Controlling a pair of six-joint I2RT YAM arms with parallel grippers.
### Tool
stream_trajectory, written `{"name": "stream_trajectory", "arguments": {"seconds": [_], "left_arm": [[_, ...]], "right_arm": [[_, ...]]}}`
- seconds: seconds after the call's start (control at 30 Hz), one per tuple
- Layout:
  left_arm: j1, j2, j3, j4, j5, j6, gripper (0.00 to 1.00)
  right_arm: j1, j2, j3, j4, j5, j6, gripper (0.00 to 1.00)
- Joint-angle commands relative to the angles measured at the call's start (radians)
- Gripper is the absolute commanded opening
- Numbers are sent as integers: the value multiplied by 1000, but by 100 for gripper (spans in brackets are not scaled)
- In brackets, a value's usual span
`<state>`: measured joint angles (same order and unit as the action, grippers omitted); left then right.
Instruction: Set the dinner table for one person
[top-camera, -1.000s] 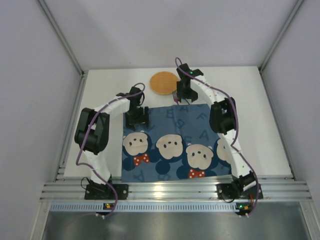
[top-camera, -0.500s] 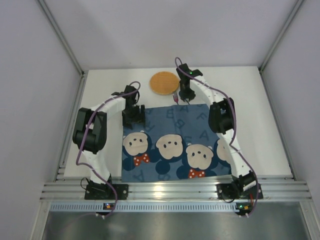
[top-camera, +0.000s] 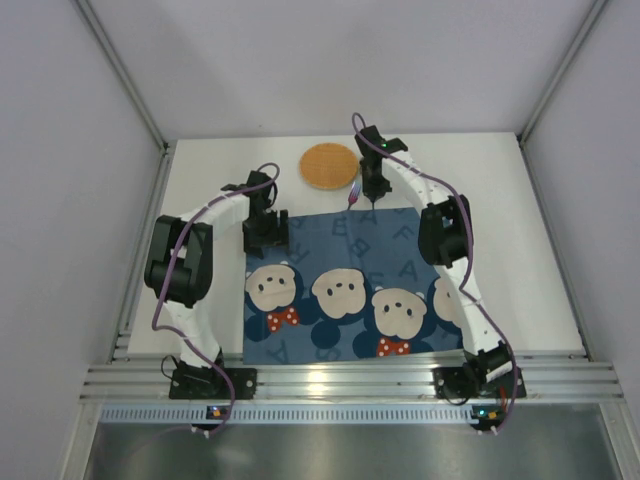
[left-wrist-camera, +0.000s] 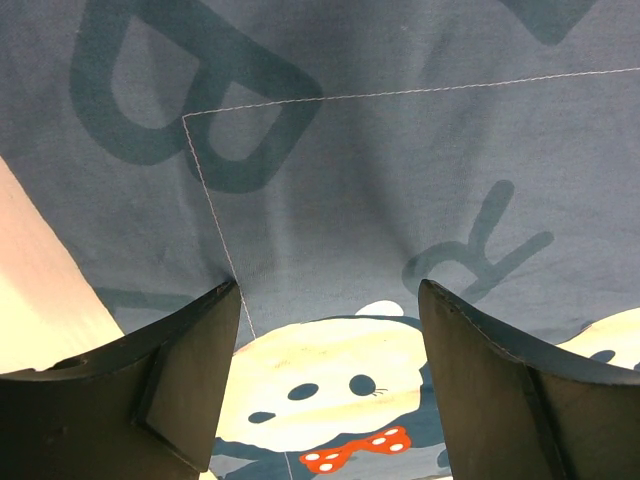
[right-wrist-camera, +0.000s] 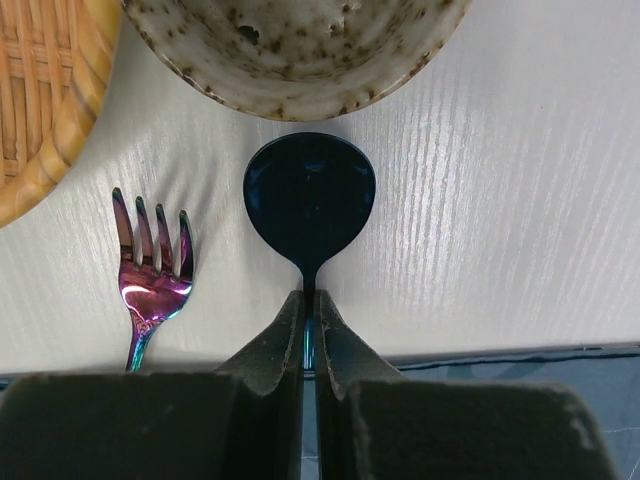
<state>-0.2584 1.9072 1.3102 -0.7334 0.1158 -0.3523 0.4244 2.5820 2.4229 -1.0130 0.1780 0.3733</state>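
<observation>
The step in hand looks like picking up the cutlery. The right claw (right-wrist-camera: 309, 300) is clenched on the thin handle of a dark blue glossy metal spoon (right-wrist-camera: 309, 195), its two fingers pressed together with only the stem between them. The spoon's oval head sticks out just ahead of the claw's tips and seems to lie flat on the large plain white matte counter (right-wrist-camera: 480, 200), which spreads out beneath and beyond the claw. By my reading the lift is not yet made.

Straight beyond the spoon, close to its tip, is the rim of a round speckled cream ceramic bowl (right-wrist-camera: 300, 50). Just left of the claw lies an iridescent purple metal fork (right-wrist-camera: 152, 262), tines pointing away, apart from the spoon. Further ahead and to the left is the edge of a round orange-brown woven plate (right-wrist-camera: 40, 90). Under the claw's near side runs the far edge of a dark blue cartoon-mouse-print cloth placemat (top-camera: 345, 290).

The left claw (left-wrist-camera: 330, 300) is released, fingers wide apart with nothing between them, low over the placemat's far left corner. Bare counter shows just off its left finger.

The next move likely calls for raising the spoon clear of the fork and bowl, drawing it back over the placemat and laying it to one side. The grip is on a slim stem, so the spoon could swivel. Plate, bowl and fork all sit off the placemat, so most of the setting looks undone
</observation>
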Motion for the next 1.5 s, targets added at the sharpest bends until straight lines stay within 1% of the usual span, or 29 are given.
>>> {"name": "stream_trajectory", "arguments": {"seconds": [0.0,0.13,0.2,0.27,0.3,0.33,0.47,0.53,0.7,0.8,0.83,0.9,0.93,0.97,1.03,1.07,1.13,1.17,1.2,1.3,1.37,1.4,1.47], "left_arm": [[7,-22,-14,2,7,16,77],[7,-31,-6,-15,7,26,77],[7,-46,-6,-23,5,27,77],[7,-59,-6,-26,4,26,77],[7,-63,-6,-29,2,23,77],[7,-65,-6,-32,1,19,77],[5,-92,-3,-34,-7,6,77],[5,-102,0,-34,-10,-5,77],[-2,-119,20,-29,-27,-33,77],[-19,-103,60,-27,-48,-48,77],[-31,-90,90,-29,-56,-51,77],[-42,-71,129,-38,-68,-63,77],[-51,-50,168,-43,-71,-66,77],[-56,-39,187,-49,-74,-70,77],[-73,-25,233,-61,-80,-74,77],[-79,-14,245,-64,-87,-74,77],[-99,-5,268,-67,-94,-76,77],[-104,-2,271,-67,-96,-76,77],[-110,-2,271,-69,-96,-85,77],[-134,-8,242,-61,-97,-105,77],[-153,-25,184,-32,-99,-111,77],[-159,-31,143,-23,-94,-119,77],[-159,-46,109,-9,-91,-126,77]], "right_arm": [[-10,58,-12,27,5,-19,0],[-18,18,60,50,34,-22,0],[-18,-23,62,86,60,-22,0],[-18,-100,45,128,90,-16,0],[-16,-129,30,145,100,-13,0],[-16,-193,9,174,109,-11,0],[-15,-364,-135,243,187,-17,0],[-13,-454,-172,260,215,-17,0],[-16,-598,-252,284,323,-39,0],[-32,-701,-314,300,419,-80,0],[-50,-756,-336,312,434,-91,0],[-81,-810,-415,318,451,-105,0],[-119,-863,-447,317,445,-99,0],[-136,-893,-522,315,413,-82,0],[-173,-969,-609,317,381,-70,0],[-177,-993,-704,317,345,-53,0],[-182,-1049,-804,317,296,-33,0],[-181,-1065,-906,318,231,-5,0],[-180,-1077,-957,317,200,12,0],[-179,-1106,-1145,355,68,59,0],[-174,-1099,-1247,387,-1,59,0],[-171,-1080,-1268,416,-15,56,0],[-170,-1056,-1297,427,-20,49,0]]}}
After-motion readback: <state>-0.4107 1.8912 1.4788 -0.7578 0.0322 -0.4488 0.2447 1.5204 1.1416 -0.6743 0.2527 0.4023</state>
